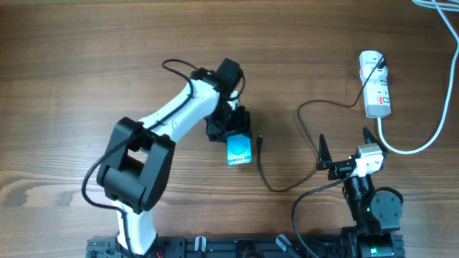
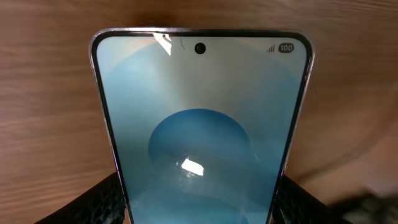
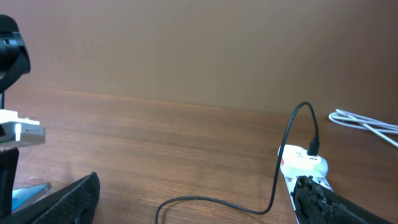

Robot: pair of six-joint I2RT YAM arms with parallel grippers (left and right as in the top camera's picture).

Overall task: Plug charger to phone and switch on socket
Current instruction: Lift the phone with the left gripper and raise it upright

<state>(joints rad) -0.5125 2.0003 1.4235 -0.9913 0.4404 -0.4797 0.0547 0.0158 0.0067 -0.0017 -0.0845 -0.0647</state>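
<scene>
The phone (image 1: pixel 239 152) is held up off the table with its cyan screen up. My left gripper (image 1: pixel 235 135) is shut on its far end. In the left wrist view the phone (image 2: pixel 199 106) fills the frame with a black finger against each long edge, around the gripper (image 2: pixel 199 193). The charger's thin black cable (image 1: pixel 287 188) ends in a small connector tip (image 1: pixel 259 140) just right of the phone. Its plug (image 1: pixel 380 66) sits in the white socket strip (image 1: pixel 376 97). My right gripper (image 1: pixel 346 147) is open and empty, left of and nearer than the strip. The cable (image 3: pixel 273 186) runs clear of the gripper's (image 3: pixel 196 186) fingers.
The strip's thick white cord (image 1: pixel 423 147) loops right and runs off the top right edge. It also shows in the right wrist view (image 3: pixel 367 123), beyond the socket strip (image 3: pixel 303 163). The left arm (image 1: pixel 172 118) reaches over the table's middle.
</scene>
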